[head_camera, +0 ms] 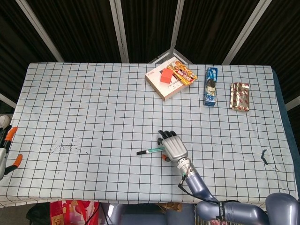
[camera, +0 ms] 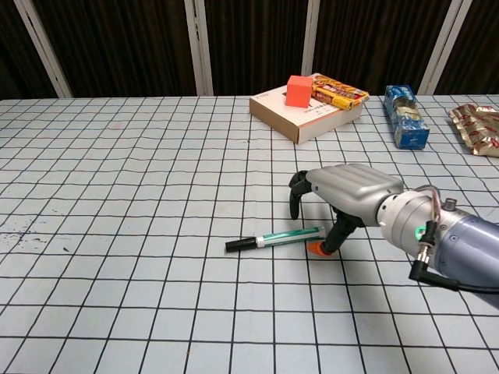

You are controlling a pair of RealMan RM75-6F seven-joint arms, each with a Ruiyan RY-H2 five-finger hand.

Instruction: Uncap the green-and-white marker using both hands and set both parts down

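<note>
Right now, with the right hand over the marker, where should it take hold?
Pinch the green-and-white barrel of the marker from above, near its right end, under the right hand. It lies flat, and the black cap at the left end stays free for the left hand.

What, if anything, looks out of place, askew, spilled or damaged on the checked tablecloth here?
Two small oddities: dark smudges or specks stain the checked tablecloth near its left edge, and a small dark mark sits near the right edge. The green-and-white marker lies capped and intact; the boxes and packets look undisturbed.

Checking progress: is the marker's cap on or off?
On. The marker lies in one piece on the table, black cap fitted at its left end.
</note>
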